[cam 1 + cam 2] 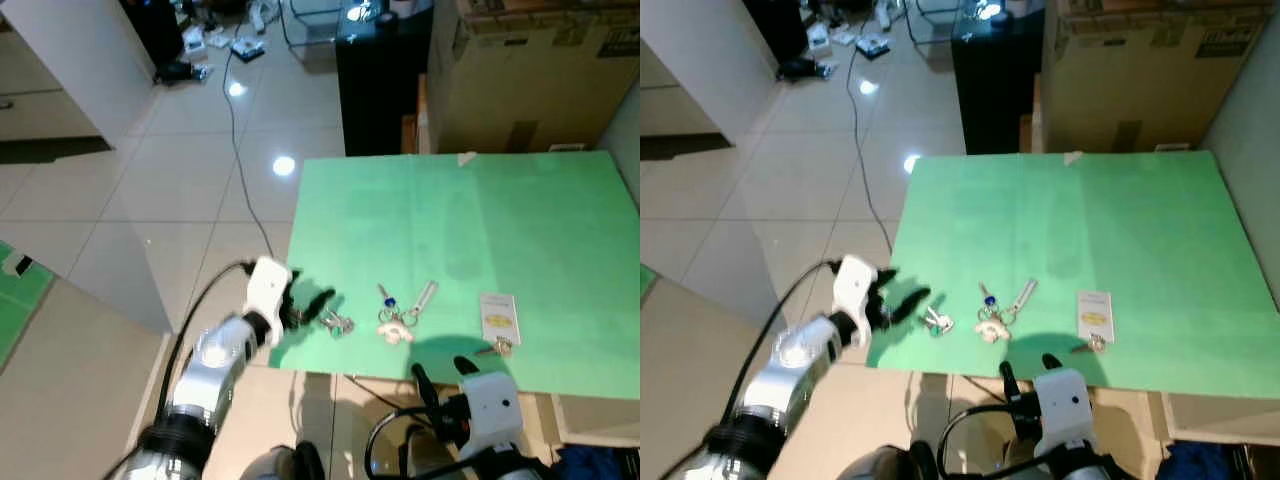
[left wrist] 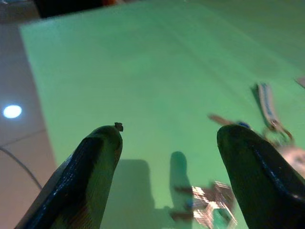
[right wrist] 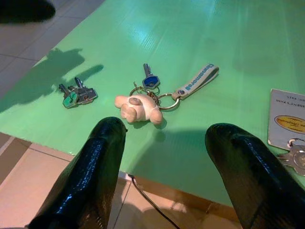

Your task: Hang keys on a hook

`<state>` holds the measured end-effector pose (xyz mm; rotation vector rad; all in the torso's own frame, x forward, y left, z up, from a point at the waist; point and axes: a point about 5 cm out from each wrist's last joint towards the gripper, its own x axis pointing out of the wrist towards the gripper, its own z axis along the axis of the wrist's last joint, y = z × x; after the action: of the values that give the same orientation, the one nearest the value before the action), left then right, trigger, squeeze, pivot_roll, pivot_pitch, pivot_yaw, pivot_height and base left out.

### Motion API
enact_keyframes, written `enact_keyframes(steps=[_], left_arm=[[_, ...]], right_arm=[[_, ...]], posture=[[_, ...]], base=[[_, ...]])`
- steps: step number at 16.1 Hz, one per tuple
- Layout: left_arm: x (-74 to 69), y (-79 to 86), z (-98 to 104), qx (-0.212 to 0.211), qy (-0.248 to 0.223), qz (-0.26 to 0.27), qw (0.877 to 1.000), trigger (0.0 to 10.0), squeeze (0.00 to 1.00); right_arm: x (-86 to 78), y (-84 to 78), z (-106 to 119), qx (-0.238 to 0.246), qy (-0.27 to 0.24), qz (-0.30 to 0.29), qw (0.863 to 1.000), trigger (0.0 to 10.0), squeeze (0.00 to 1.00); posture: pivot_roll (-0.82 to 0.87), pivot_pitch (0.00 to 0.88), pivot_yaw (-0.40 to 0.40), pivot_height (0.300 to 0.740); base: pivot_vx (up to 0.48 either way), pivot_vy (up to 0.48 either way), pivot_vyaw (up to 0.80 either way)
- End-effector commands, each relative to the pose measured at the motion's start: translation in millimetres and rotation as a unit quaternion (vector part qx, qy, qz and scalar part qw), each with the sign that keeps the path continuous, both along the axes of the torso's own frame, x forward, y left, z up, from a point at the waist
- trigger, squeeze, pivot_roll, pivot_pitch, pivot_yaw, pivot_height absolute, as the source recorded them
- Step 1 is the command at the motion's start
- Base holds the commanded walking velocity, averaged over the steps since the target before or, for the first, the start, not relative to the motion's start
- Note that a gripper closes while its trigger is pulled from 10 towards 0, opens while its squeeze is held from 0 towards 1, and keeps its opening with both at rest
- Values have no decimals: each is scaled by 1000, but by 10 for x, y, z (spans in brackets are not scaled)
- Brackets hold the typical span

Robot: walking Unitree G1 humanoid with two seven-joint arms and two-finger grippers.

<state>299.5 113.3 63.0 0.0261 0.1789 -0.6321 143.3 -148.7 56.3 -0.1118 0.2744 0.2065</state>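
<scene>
Left gripper reached over the green table's near left edge, jaws wide, just beside a small key bunch. Right gripper hovered at the near edge, jaws wide and empty, facing the keys with figurine and strap; card-tagged keys lay to the right.

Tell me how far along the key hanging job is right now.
Nothing is hung yet: all three key sets lie on the green table. In hand: the open left claw reaches toward the small key bunch; the open right claw hovers near the figurine keychain. Grasping and hanging remain; no hook is visible.
</scene>
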Motion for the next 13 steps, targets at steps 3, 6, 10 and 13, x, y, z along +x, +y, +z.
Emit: enact_keyframes(steps=[3,6,10,13], left_arm=[[121,239,-15,21,8,50,999,10000,0],[148,237,-13,24,13,46,999,10000,0],[181,54,-44,41,13,23,999,10000,0],[274,-70,-32,41,27,12,999,10000,0]], right_arm=[[-57,8,-61,-2,22,5,1000,10000,0],[-55,3,-65,-1,22,3,1000,10000,0],[-56,24,-58,1,20,3,1000,10000,0],[-12,68,-67,-16,12,23,1000,10000,0]], posture=[[-248,160,176,732],[-251,161,176,732],[-249,179,178,732],[-259,201,183,727]], base=[[0,0,-560],[0,312,-558],[0,0,-559],[0,0,-319]])
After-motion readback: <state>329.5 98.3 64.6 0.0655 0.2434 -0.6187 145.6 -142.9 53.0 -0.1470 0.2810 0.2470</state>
